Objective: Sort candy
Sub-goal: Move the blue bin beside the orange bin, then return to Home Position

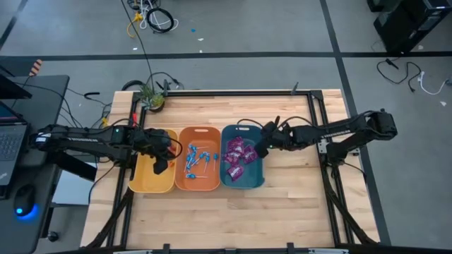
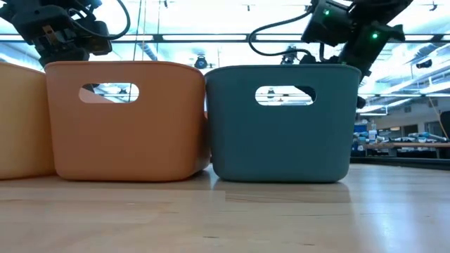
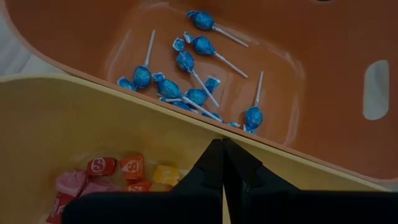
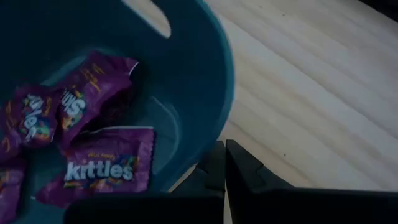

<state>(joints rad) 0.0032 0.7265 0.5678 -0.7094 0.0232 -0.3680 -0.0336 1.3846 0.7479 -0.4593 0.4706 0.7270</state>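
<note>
Three bins stand side by side on your wooden table [image 1: 282,204], touching at their rims: a yellow bin [image 1: 145,182] on the left, an orange bin [image 1: 199,185] in the middle, a teal bin [image 1: 248,182] on the right. The candy lies sorted by kind. Blue-wrapped lollipops [image 3: 186,62] on thin sticks lie scattered on the orange bin's floor. Shiny purple packets [image 4: 102,168] sit heaped in the teal bin. Small red, orange, yellow and pink pieces [image 3: 115,174] cluster in a corner of the yellow bin.

Your left gripper [image 3: 222,163] hangs over the yellow bin, near the wall it shares with the orange one, its two dark fingers pressed together and holding nothing. Your right gripper [image 4: 224,163] hovers at the teal bin's outer rim, partly over bare table, its fingers likewise pressed together and empty. A small potted plant [image 1: 152,97] stands at the table's far left corner, well apart from the bins.
</note>
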